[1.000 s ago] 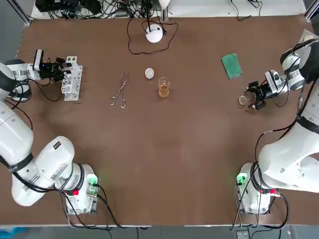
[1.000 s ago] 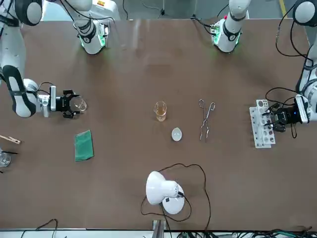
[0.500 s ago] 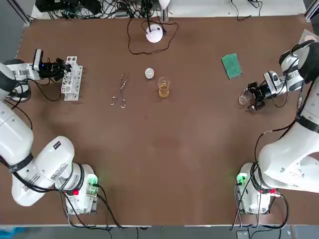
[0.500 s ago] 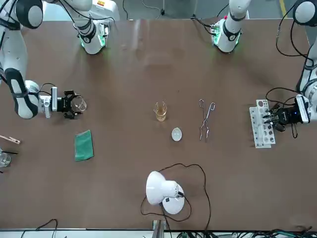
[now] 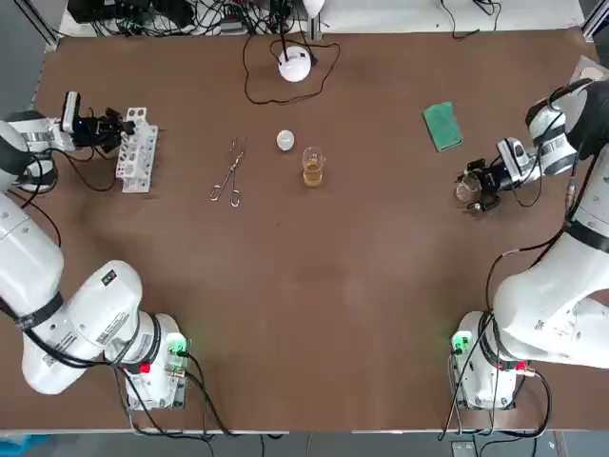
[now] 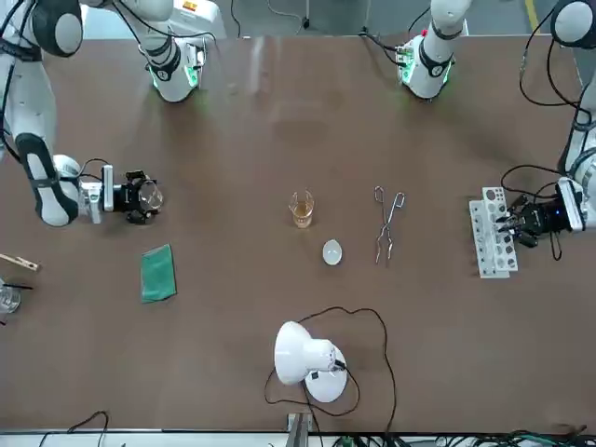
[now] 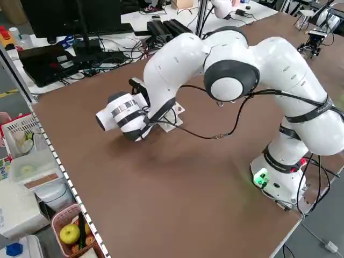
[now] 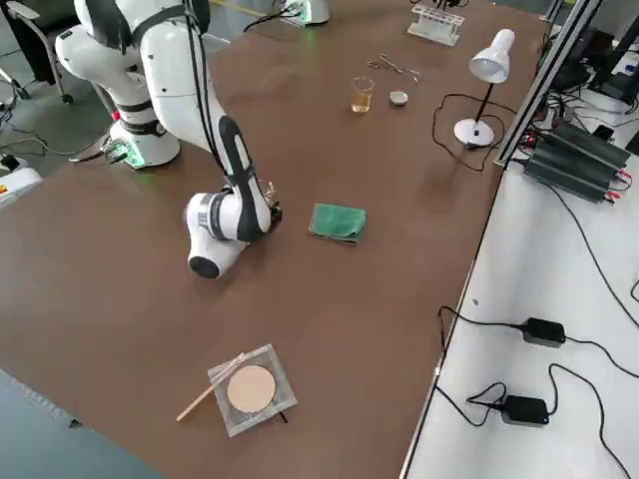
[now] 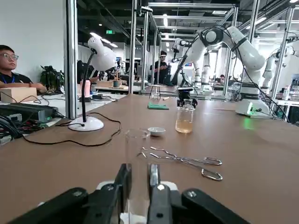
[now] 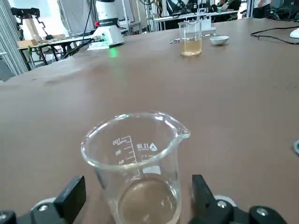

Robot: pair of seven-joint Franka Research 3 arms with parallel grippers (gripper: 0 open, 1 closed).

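Observation:
My left gripper point(image 5: 116, 127) is at the white test tube rack point(image 5: 138, 157) on the table's far left. In the left wrist view its fingers point(image 9: 122, 184) press on both sides of an upright glass test tube point(image 9: 137, 149) just above the rack. My right gripper point(image 5: 473, 187) is low at the table's right side, open, with its fingers on either side of an empty glass beaker point(image 10: 135, 154). A gap shows between each finger and the glass. The beaker point(image 6: 150, 197) stands upright on the table.
Near the table's middle stand a small beaker of amber liquid point(image 5: 312, 168), a little white dish point(image 5: 285, 141) and metal tongs point(image 5: 228, 176). A white desk lamp point(image 5: 295, 65) with its cable is at the far edge. A green cloth point(image 5: 442, 126) lies beyond the right gripper.
My right gripper has slid forward so its fingers now reach around the beaker, which stayed put. The left gripper has barely shifted at the rack.

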